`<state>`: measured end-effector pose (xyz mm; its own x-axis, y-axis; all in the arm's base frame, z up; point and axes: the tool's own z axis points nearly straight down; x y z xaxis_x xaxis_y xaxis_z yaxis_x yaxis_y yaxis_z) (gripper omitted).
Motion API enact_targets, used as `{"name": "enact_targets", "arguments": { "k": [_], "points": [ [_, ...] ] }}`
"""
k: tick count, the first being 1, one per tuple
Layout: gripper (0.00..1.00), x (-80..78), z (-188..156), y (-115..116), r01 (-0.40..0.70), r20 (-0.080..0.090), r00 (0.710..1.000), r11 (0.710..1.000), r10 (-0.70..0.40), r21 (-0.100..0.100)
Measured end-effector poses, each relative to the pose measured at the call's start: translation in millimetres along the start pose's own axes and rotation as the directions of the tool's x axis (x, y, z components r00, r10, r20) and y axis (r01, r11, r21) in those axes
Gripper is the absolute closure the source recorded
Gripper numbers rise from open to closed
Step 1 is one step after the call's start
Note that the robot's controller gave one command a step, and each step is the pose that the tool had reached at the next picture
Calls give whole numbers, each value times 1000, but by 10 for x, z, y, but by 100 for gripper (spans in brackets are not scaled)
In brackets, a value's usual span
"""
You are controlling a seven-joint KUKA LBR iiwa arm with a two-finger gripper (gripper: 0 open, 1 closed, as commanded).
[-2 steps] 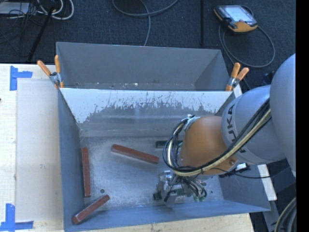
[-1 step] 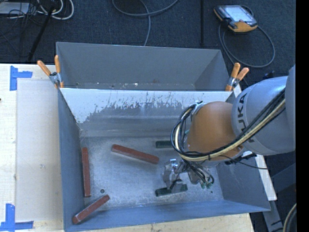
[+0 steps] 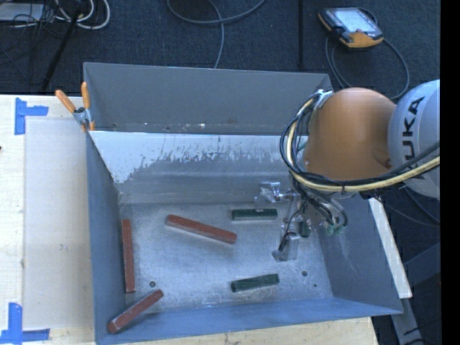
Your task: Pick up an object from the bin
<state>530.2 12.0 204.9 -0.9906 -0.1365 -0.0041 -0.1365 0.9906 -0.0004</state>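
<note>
Partly, claw [image 3: 286,250] hides dark bar [image 3: 251,213] (its right end).

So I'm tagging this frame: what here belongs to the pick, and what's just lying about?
Job in hand: gripper; bin; brown sticks, middle, left, front-left corner; green sticks, back, front.
Lying about: orange handset; cables, both on the floor outside the bin.

Robotics lab: KUKA arm [image 3: 424,142] right of grey metal bin [image 3: 208,99], cables [image 3: 93,9] and handheld controller [image 3: 351,26] on dark carpet [image 3: 180,45] beyond it.
</note>
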Motion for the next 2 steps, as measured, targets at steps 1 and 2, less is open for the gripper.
{"name": "enact_targets", "arguments": {
  "k": [1, 2],
  "points": [
    [0, 9, 12, 1, -1, -3, 1000, 1000, 1, -1],
    [0, -31, 611, -14, -6, 1, 1000, 1000, 6, 0]
  ]
}}
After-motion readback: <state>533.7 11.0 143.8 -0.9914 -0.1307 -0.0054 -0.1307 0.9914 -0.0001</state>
